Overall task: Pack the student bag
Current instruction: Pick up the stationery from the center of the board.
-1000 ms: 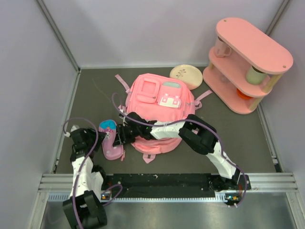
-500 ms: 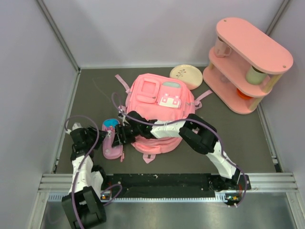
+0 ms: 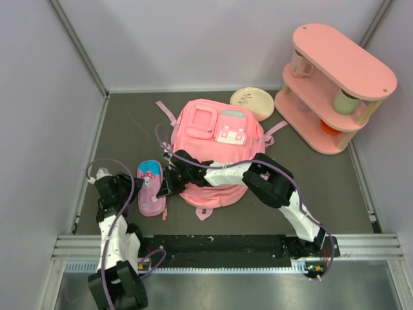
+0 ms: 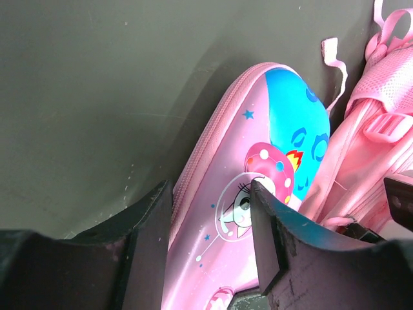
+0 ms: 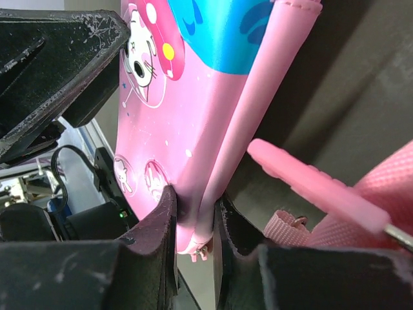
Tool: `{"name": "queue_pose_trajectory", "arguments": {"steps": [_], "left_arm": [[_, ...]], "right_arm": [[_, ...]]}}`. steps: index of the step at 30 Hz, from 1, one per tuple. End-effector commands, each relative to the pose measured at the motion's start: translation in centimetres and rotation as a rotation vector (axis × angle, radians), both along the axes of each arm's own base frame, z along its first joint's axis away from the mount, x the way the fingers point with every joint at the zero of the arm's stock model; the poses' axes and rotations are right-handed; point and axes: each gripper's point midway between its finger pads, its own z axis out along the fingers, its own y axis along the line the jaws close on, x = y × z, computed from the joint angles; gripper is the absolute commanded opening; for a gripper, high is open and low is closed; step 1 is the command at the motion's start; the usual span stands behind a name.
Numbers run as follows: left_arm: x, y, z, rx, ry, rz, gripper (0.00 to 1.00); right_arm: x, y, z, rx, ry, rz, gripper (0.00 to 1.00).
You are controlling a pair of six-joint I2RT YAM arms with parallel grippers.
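Observation:
The student bag (image 3: 216, 139), a pink backpack, lies front side up in the middle of the table. Part of it shows in the left wrist view (image 4: 377, 145) and a strap in the right wrist view (image 5: 361, 223). A small pink pouch (image 3: 150, 187) with a blue end lies just left of the bag. My right gripper (image 3: 164, 188) reaches across the bag's near edge and is shut on the pouch's edge (image 5: 193, 129); its jaws (image 5: 195, 197) pinch the rim. My left gripper (image 3: 131, 192) is open, with the pouch's face (image 4: 219, 194) showing between its fingers.
A pink two-tier shelf (image 3: 335, 84) with a cup, a roll and an orange item stands at the back right. A cream plate (image 3: 253, 102) leans behind the bag. Grey walls close in the left, back and right; a metal rail (image 3: 226, 245) runs along the near edge.
The pouch now shows more of its printed face. My left gripper has barely moved. The right gripper has closed on the pouch.

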Motion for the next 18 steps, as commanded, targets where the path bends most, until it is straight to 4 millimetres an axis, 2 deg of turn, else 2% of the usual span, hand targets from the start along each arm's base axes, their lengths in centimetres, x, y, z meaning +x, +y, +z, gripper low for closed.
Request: {"name": "queue_pose_trajectory", "arguments": {"steps": [1,3,4,7,9,11,13,14,15,16,18], "left_arm": [[-2.8,-5.2,-0.5,-0.227,0.105,-0.151,0.02],[-2.4,-4.9,0.4,-0.215,0.09,-0.144,0.09],[-2.3,-4.8,0.8,-0.201,0.085,-0.148,0.28],[-2.0,-3.9,3.1,-0.131,0.07,-0.142,0.53],[-1.9,-3.0,5.5,-0.068,0.05,-0.121,0.71],[-1.5,-2.3,7.5,-0.022,0.015,-0.102,0.77],[-1.5,-1.8,8.4,0.01,0.01,-0.091,0.8],[-1.3,-1.5,9.5,0.03,-0.001,-0.09,0.81],[-1.6,-1.2,9.6,0.051,0.017,-0.083,0.81],[-1.5,-1.0,10.7,0.071,0.001,-0.082,0.81],[-1.6,-0.8,11.6,0.102,-0.007,-0.088,0.82]], "right_arm": [[2.2,0.9,2.6,0.047,-0.194,-0.05,0.0],[2.3,0.6,3.2,0.052,-0.212,-0.057,0.0],[2.4,0.5,4.2,0.069,-0.228,-0.059,0.0],[2.4,0.0,5.3,0.074,-0.255,-0.06,0.0],[2.4,-0.3,6.7,0.097,-0.271,-0.068,0.0],[2.3,-0.5,7.8,0.112,-0.278,-0.069,0.0],[2.3,-0.7,8.3,0.123,-0.286,-0.069,0.0],[2.2,-1.0,9.1,0.134,-0.29,-0.071,0.0],[2.2,-0.9,9.9,0.161,-0.304,-0.073,0.0],[1.9,-1.4,9.7,0.163,-0.302,-0.072,0.0],[0.8,-1.3,11.6,0.219,-0.302,-0.018,0.0]]}}
